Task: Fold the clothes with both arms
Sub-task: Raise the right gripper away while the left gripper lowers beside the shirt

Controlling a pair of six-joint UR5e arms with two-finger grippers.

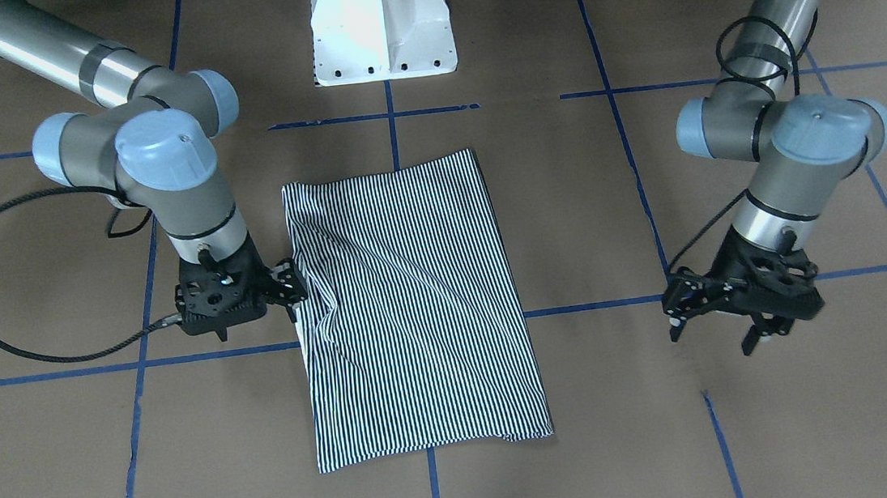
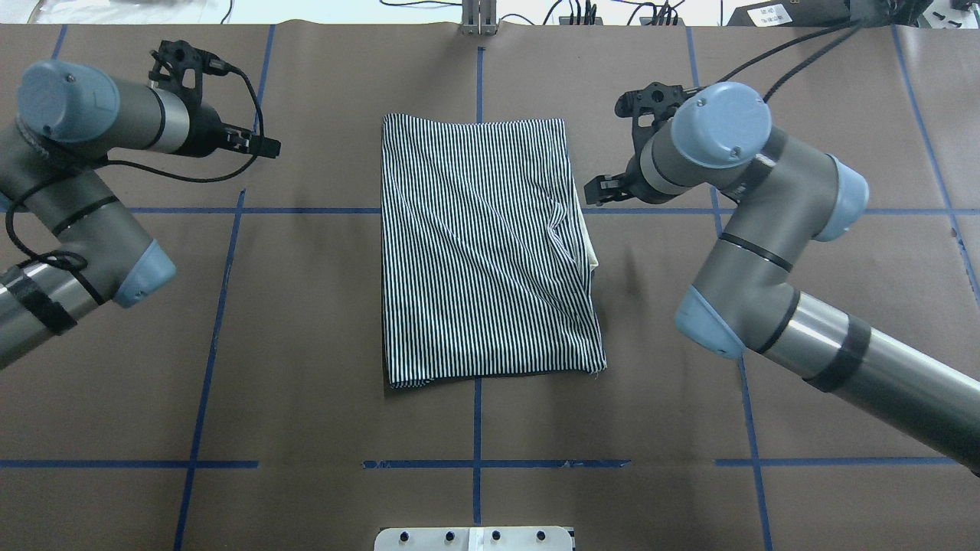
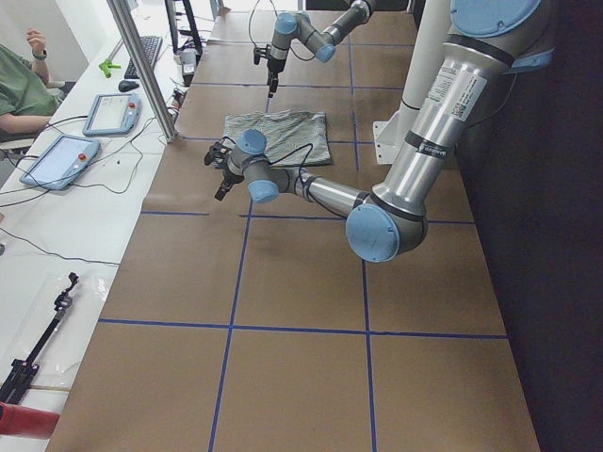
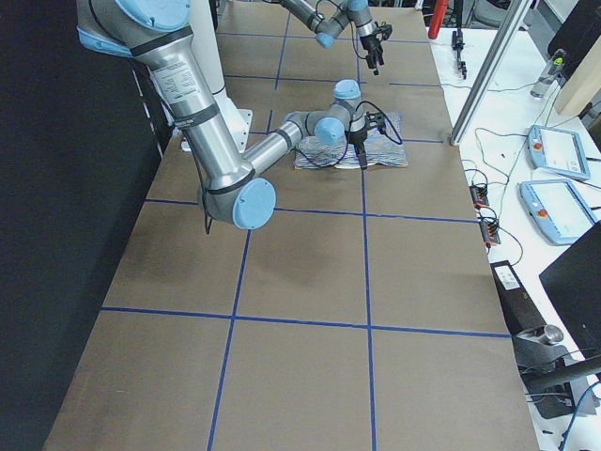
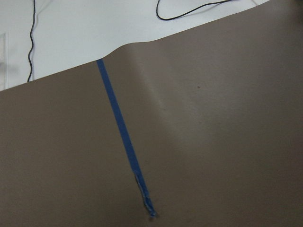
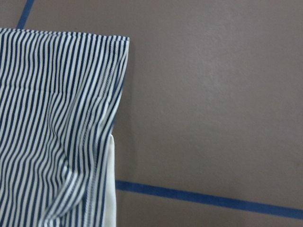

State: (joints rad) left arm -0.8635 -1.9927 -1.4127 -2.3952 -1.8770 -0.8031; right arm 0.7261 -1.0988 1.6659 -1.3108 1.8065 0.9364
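Note:
The striped polo shirt (image 1: 416, 300) lies flat, folded into a tall rectangle, at the table's middle (image 2: 482, 245). A strip of cream collar (image 2: 588, 245) peeks out at its edge on my right side and also shows in the right wrist view (image 6: 110, 189). My right gripper (image 2: 599, 191) hovers low beside that edge, just off the cloth, open and empty (image 1: 291, 288). My left gripper (image 1: 714, 337) is open and empty over bare table well away from the shirt (image 2: 256, 144). The buttons and logo are hidden.
The white pedestal base (image 1: 381, 27) stands at the robot's side of the table. Blue tape lines (image 2: 476, 463) cross the brown table cover. The left wrist view shows the cover's far edge (image 5: 142, 45). A side desk holds tablets (image 3: 108, 113), with a seated person (image 3: 19, 85) beside it.

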